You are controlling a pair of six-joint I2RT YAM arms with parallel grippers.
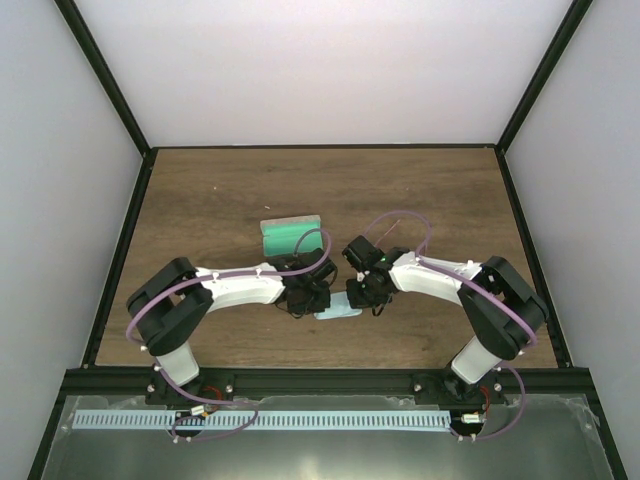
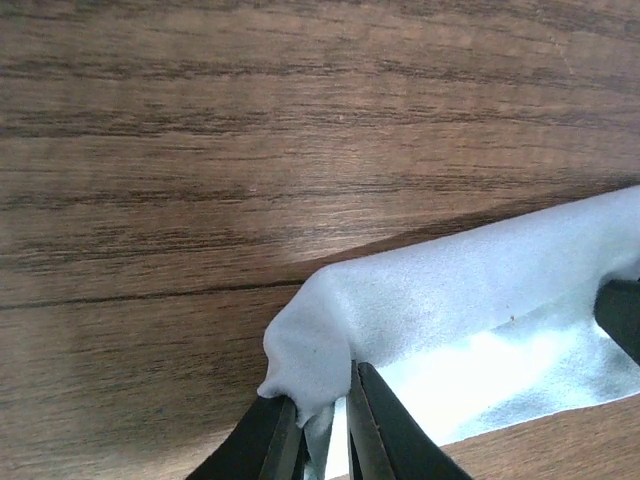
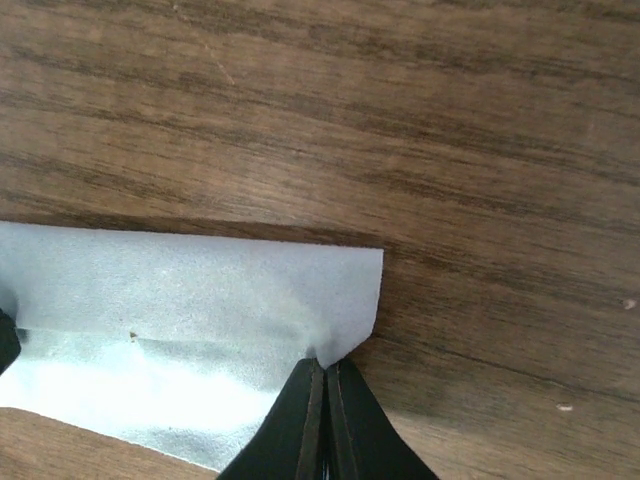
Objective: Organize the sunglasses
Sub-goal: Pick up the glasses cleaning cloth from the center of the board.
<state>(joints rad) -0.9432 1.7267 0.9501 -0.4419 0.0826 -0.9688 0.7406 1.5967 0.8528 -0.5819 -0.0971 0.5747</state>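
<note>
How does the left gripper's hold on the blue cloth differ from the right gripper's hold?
The left gripper pinches a puffed, rolled fold of the cloth; the right gripper pinches a flat corner. Left jaws show a slim gap, right jaws press together. Both are shut on the same cloth.

In the top view the cloth [image 1: 338, 310] shows only as a pale sliver between the grippers; the rest lies under the left gripper [image 1: 305, 298] and right gripper [image 1: 370, 293], whose fingertips are hidden beneath their own wrists; the case [image 1: 290, 236], beyond the left gripper, has its near edge covered by that arm; in the left wrist view the fingers [image 2: 390, 440] run off the bottom edge, the cloth off the right edge, and a dark shape [image 2: 622, 315] to the right is cropped past naming; the right wrist view cuts the cloth at left and bottom; a dark corner [image 3: 5, 340] at its left edge cannot be told
</note>
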